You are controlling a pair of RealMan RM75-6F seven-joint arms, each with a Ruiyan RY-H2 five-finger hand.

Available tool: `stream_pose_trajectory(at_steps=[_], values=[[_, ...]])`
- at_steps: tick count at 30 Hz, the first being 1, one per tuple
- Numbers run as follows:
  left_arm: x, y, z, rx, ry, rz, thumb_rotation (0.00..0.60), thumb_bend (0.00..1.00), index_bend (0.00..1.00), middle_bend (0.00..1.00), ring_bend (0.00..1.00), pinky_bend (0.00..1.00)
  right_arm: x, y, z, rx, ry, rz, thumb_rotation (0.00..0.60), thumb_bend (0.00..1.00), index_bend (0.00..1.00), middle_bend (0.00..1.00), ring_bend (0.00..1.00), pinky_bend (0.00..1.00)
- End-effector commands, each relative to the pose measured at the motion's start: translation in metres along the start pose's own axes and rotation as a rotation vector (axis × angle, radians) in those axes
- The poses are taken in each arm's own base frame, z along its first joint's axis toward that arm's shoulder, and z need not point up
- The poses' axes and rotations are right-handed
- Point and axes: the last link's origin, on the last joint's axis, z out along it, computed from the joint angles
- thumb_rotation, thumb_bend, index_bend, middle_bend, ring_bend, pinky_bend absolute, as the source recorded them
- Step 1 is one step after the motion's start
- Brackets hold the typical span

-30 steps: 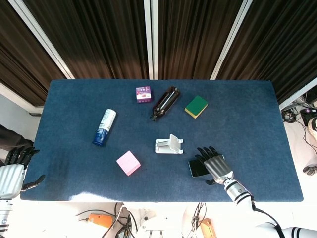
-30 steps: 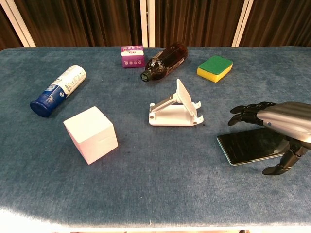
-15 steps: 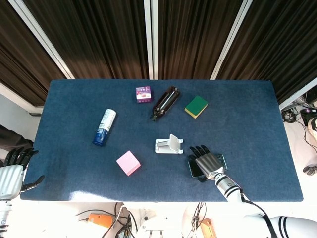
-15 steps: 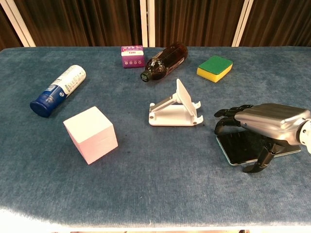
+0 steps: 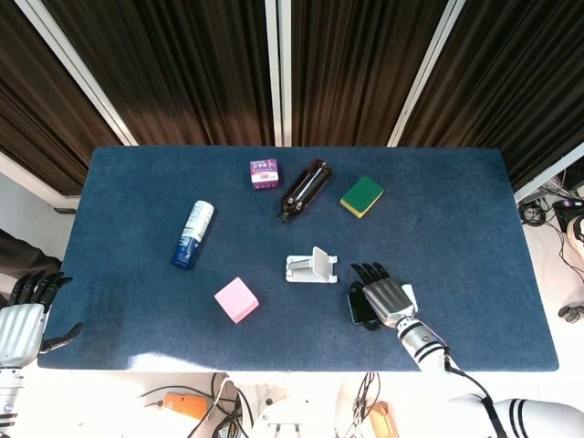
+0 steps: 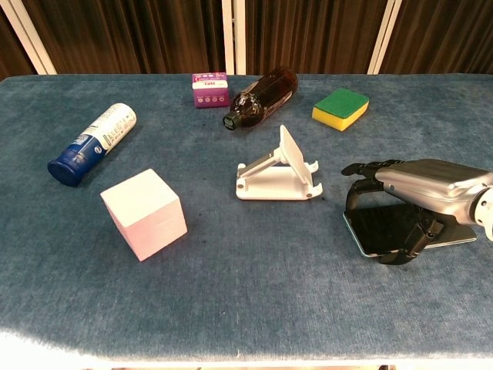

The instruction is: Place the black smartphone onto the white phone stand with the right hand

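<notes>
Black smartphone (image 6: 385, 229) lies flat on the blue tabletop (image 6: 254, 301), just right of the white phone stand (image 6: 279, 171) and not touching it. Right robot hand (image 6: 412, 202) arches over the phone, fingers curled down at its far edge and thumb at its near edge; the grasp appears to be forming, but the phone is not lifted, and whether the grip is firm cannot be told. Judged progress: early. Left to do: secure the grip, lift, carry to the stand, seat the phone. Stand is empty.

Left robot hand (image 5: 20, 319) hangs off the tabletop edge, fingers spread, holding nothing.

Count: one phone, one stand, one pink cube (image 6: 144, 213), one spray can (image 6: 91, 144), one brown bottle (image 6: 258, 97), one purple box (image 6: 209, 89), one sponge (image 6: 340, 107).
</notes>
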Motion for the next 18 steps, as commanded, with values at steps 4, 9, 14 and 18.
stream_pose_trajectory(at_steps=[4,9,14,18], values=[[-0.001,0.0,-0.001,0.001,-0.004,0.0,0.6,0.12,0.2,0.14,0.06,0.0,-0.003,0.011,-0.003,-0.005,0.028,0.037,0.6,0.41,0.68,0.19,0.0,0.0],[-0.001,0.0,-0.002,0.006,-0.005,0.0,0.6,0.12,0.2,0.14,0.06,0.0,0.001,0.016,-0.005,0.003,0.081,0.09,0.6,0.41,0.68,0.28,0.07,0.03],[-0.001,0.002,-0.002,0.0,-0.005,0.0,0.6,0.12,0.2,0.14,0.06,0.0,0.003,0.022,-0.004,0.018,0.125,0.146,0.6,0.43,0.68,0.45,0.25,0.1],[-0.001,0.003,-0.002,-0.003,-0.008,0.0,0.6,0.12,0.2,0.14,0.06,0.0,0.0,0.026,0.0,0.032,0.134,0.182,0.6,0.44,0.69,0.5,0.35,0.23]])
